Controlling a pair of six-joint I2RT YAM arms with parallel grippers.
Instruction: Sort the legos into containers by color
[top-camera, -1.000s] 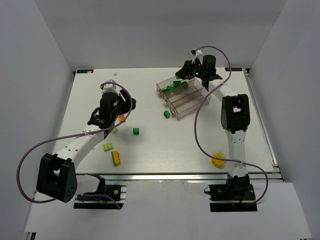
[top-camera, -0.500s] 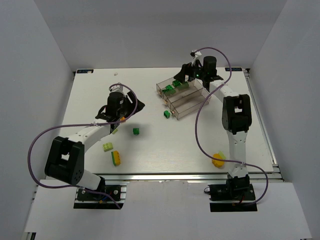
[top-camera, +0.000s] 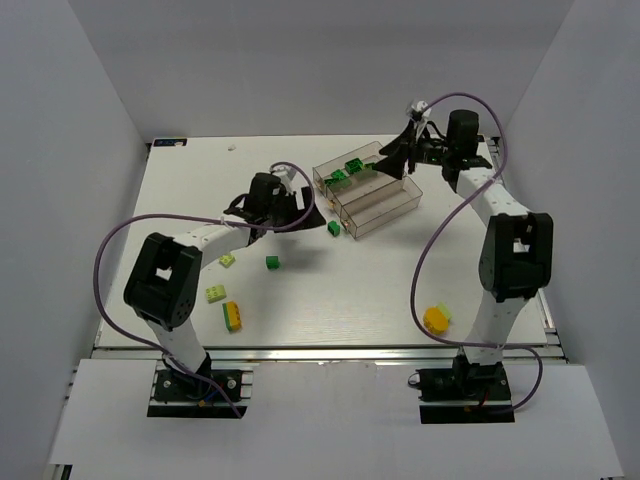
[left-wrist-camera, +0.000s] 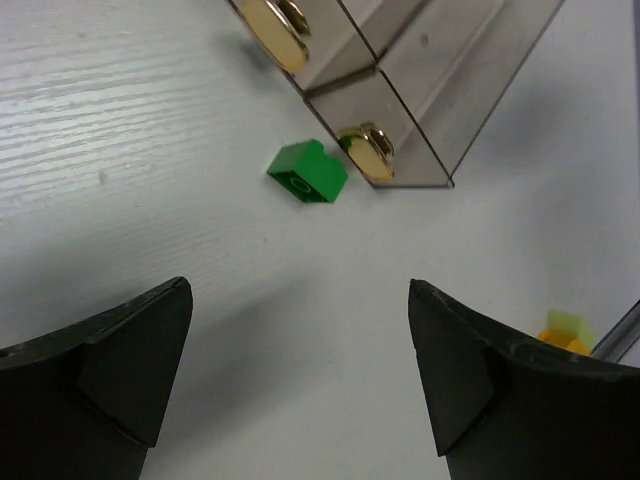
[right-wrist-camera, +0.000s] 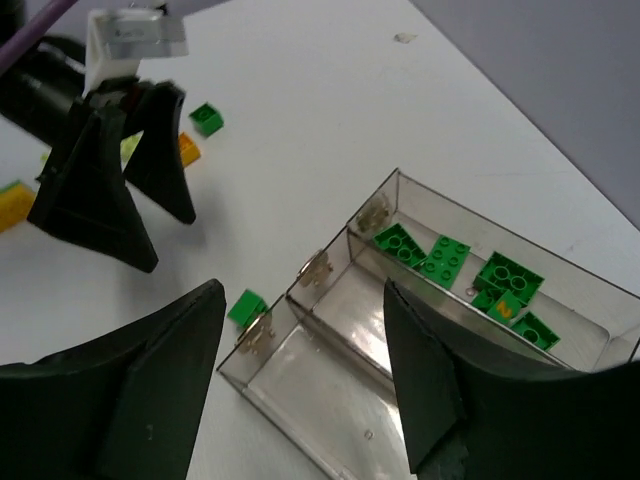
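The containers (top-camera: 385, 205) are three joined clear troughs at the table's back middle. Several dark green legos (right-wrist-camera: 455, 265) lie in the far trough (top-camera: 345, 172); the other two troughs look bare. One green lego (left-wrist-camera: 308, 172) lies against the tray's near end (top-camera: 334, 228). My left gripper (top-camera: 300, 207) hovers just left of it, open and holding nothing (left-wrist-camera: 300, 370). Open too, my right gripper (top-camera: 395, 160) hangs above the tray's right side (right-wrist-camera: 300, 290). Another green lego (top-camera: 272, 262) lies further left.
Two pale yellow-green bricks (top-camera: 228, 261) (top-camera: 216, 294) and an orange and yellow-green stack (top-camera: 232, 316) lie at the front left. A yellow brick (top-camera: 436, 319) sits by the right arm's base. The left arm's cable loops over the left half of the table.
My left arm swung right towards the tray's near end and its jaws widened. My right arm drew back to the right, off the far trough.
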